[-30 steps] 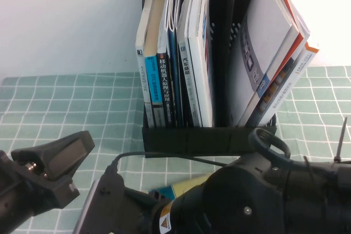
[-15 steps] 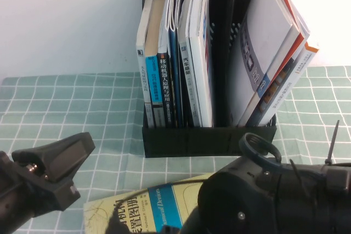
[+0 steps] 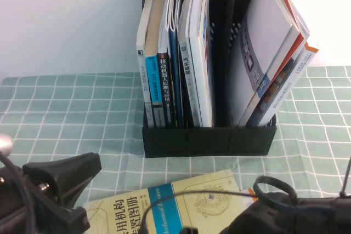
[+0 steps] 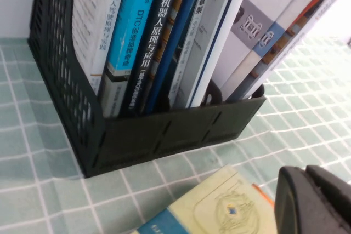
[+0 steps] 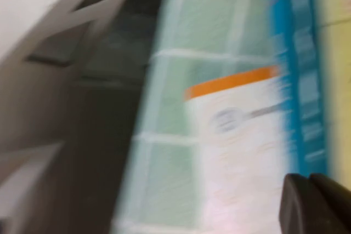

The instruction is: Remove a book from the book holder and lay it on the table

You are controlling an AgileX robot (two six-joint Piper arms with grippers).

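The book (image 3: 189,201), pale yellow with a blue band and black title, lies flat on the table (image 3: 66,113) in front of the book holder (image 3: 208,138). It also shows in the left wrist view (image 4: 219,209), near the book holder (image 4: 164,135). My left gripper (image 3: 94,164) is shut and empty at the front left, left of the book; its fingers (image 4: 315,201) are pressed together. My right gripper (image 5: 317,204) is shut just above the book's blue spine (image 5: 299,75); its arm (image 3: 299,212) fills the front right corner.
The holder keeps several upright books (image 3: 164,69) on its left side and leaning white and orange books (image 3: 274,53) on its right. A white wall stands behind. Green grid cloth lies bare to the left and right of the holder.
My right arm has drawn back toward the front edge, uncovering the book, which now lies flat mostly in view. My left arm has shifted slightly down and right.
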